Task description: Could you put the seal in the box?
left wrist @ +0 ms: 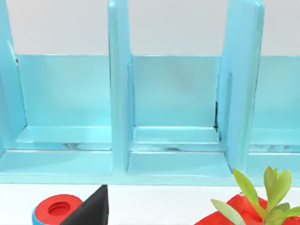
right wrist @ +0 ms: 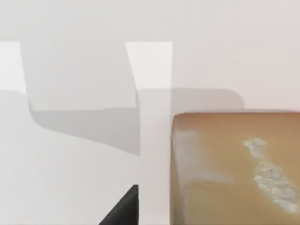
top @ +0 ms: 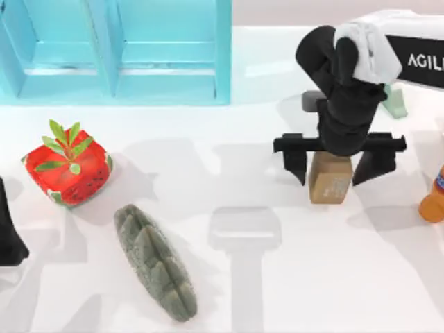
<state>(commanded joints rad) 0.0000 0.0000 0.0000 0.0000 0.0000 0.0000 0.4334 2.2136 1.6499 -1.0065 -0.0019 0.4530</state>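
Seal: the seal (top: 330, 178) is a small tan-brown block with faint white marks on one face; it stands on the white table (top: 291, 277) at the right half of the top view, well apart from the box.
Right gripper: the right gripper (top: 336, 166) is directly above the seal, with the two black fingers (top: 296, 161) spread wide, one on each side of the block.
Contact: the fingers do not seem to press the seal; a small gap shows on each side in the top view, but I am not fully sure about the far finger.
Right wrist view: the seal (right wrist: 234, 168) is very close, and one dark fingertip (right wrist: 123, 208) is beside it with bare table between them.
Box: the light blue box (top: 118, 48) with its compartments is at the top left of the table.
Left gripper: the left gripper (top: 10, 232) is at the left edge of the table; whether it is open I cannot tell.
Other things: a red cube with green leaves (top: 68, 168) is near the left side, a grey-green ridged carving (top: 154, 261) lies lower beside it, and an orange bottle (top: 434, 195) is at the right edge.
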